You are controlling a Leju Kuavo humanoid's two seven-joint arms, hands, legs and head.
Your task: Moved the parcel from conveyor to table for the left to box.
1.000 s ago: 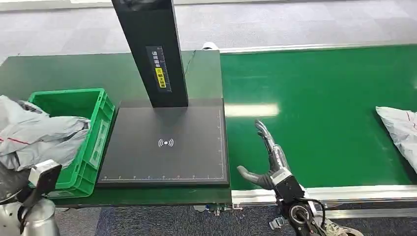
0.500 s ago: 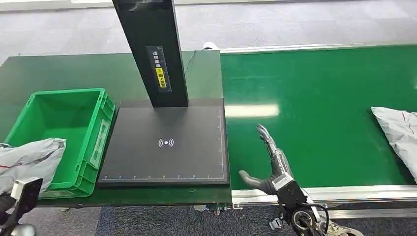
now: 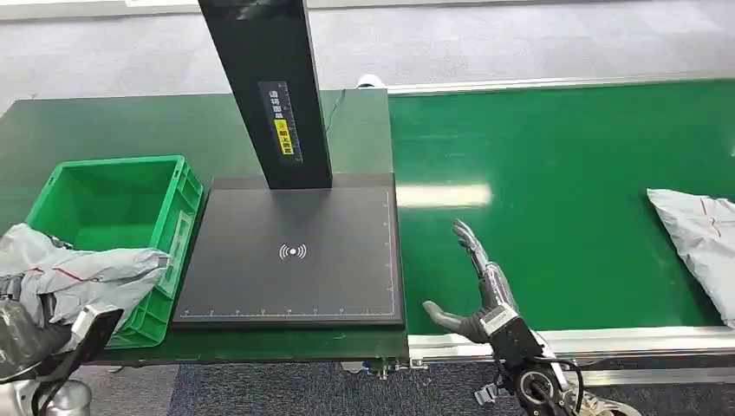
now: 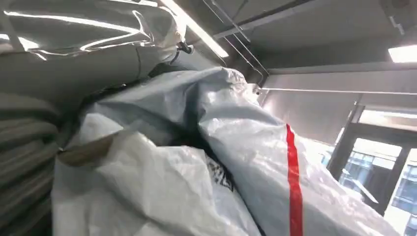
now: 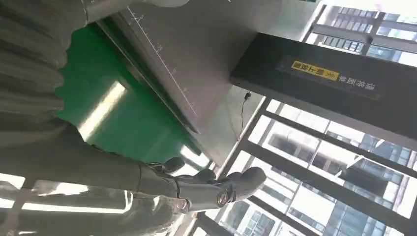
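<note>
The grey parcel (image 3: 82,276) has risen back over the green crate's (image 3: 178,227) near corner, clutched by the left hand (image 3: 22,325), fingers clamped. Right of the crate, the right hand (image 3: 477,290) hovers, fingers apart.

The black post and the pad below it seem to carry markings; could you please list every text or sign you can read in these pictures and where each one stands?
Black post: a strip of white characters and a yellow label, too small to read.
Black scanner pad: a white wireless-wave symbol at its centre, no words; ruler ticks along its edges, numbers unreadable.
Grey parcel held by the left hand: a dark print patch, blurred.
Green bin: a pale side label, unreadable.
</note>
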